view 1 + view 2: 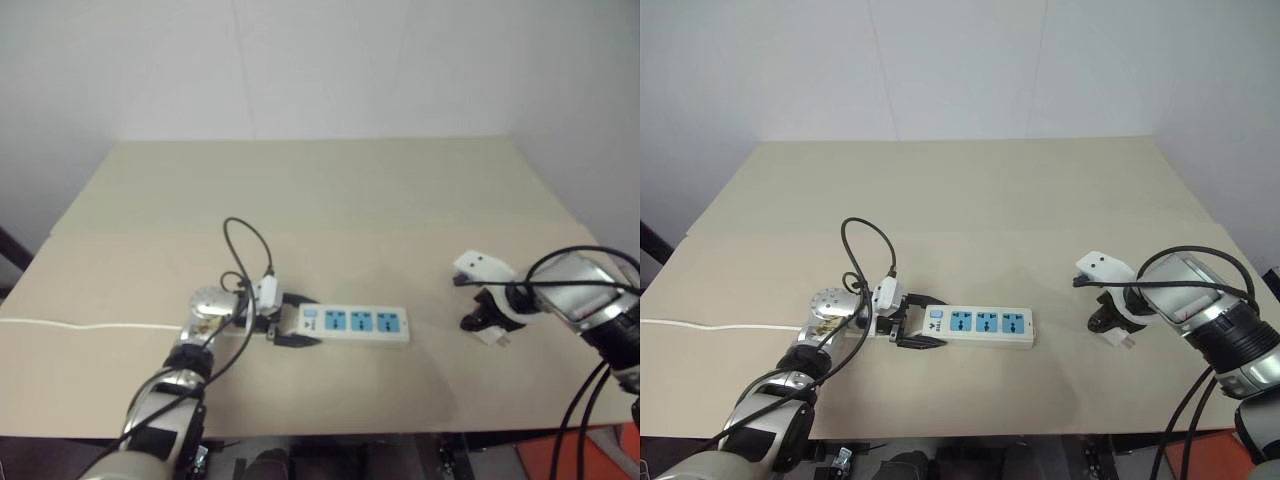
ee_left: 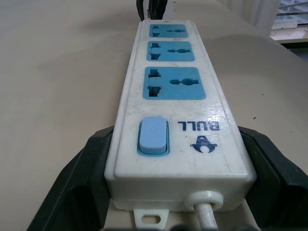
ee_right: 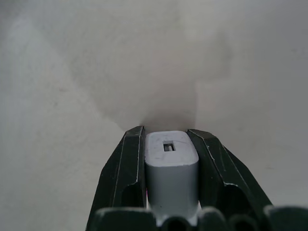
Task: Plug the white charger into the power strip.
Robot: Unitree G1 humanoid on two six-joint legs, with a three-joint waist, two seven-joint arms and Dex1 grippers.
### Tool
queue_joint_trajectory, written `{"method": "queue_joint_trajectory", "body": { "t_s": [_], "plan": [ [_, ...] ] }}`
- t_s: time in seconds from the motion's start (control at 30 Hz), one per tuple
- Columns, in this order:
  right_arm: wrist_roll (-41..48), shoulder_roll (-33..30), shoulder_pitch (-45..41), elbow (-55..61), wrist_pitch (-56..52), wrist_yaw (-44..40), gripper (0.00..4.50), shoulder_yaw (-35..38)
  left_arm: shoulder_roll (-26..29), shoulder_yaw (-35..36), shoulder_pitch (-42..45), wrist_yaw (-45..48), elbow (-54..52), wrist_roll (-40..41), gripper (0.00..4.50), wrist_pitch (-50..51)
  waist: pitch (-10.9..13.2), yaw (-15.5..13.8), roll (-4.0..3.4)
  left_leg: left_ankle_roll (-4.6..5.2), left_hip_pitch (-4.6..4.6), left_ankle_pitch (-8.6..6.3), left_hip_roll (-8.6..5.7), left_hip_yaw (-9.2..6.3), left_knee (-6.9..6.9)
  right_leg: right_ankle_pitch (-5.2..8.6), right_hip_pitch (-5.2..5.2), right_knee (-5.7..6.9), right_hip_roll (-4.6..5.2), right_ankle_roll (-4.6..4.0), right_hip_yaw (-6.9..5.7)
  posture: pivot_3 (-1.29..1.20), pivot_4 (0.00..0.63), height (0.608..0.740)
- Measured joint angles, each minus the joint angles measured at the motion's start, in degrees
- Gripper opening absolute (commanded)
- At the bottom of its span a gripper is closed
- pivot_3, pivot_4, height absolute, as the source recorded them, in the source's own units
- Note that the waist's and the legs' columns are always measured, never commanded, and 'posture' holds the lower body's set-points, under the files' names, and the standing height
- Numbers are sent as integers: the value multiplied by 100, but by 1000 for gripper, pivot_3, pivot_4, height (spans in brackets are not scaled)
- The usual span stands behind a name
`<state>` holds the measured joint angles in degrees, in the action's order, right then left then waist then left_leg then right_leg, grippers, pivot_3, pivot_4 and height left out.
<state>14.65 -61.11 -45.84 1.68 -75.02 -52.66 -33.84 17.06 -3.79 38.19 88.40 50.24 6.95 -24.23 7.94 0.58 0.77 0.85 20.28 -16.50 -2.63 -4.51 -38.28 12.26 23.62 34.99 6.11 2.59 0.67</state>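
white power strip (image 1: 978,325) flat on table (image 1: 970,200), left gripper (image 2: 173,192) clamped on switch end, probably to brace it. right gripper (image 3: 168,144) pinching white charger (image 3: 171,166), well off to right of strip. blue sockets face up, ready for plug.

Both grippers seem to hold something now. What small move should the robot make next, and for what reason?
Probably lift the right gripper a little. It is shut on the white charger, which sits low at the table, well to the right of the power strip. The left gripper already clamps the strip's switch end, so the blue sockets lie free for carrying the charger over.
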Motion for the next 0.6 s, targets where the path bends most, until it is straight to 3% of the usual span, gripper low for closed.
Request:
{"method": "queue_joint_trajectory", "body": {
  "t_s": [0.17,0.3,0.47,0.6],
  "plan": [
    [-70,-62,-47,292,-6,-74,1116,-31,42,-75,-1,-14,-66,2,3286,66,-1,10,-2,0,0,0,0,-2,0,0,1,0,0,0,0,0,150,740],
    [111,232,-90,834,-8,63,1116,877,74,-103,1,-11,-79,7,3286,79,-2,10,-4,0,-1,0,0,-5,0,0,4,1,0,0,6,0,150,740],
    [621,1541,489,1550,742,544,1116,2780,52,-188,15,-33,-78,8,3286,80,-18,-18,12,0,-4,0,2,-11,0,-2,-16,11,-4,2,-8,0,150,740],
    [1122,2438,1320,1597,1511,559,1116,3420,44,-246,40,-64,-77,11,3286,99,-20,-39,14,1,-5,0,-6,-16,-6,-6,-20,9,1,8,-1,0,150,740]
  ]
}}
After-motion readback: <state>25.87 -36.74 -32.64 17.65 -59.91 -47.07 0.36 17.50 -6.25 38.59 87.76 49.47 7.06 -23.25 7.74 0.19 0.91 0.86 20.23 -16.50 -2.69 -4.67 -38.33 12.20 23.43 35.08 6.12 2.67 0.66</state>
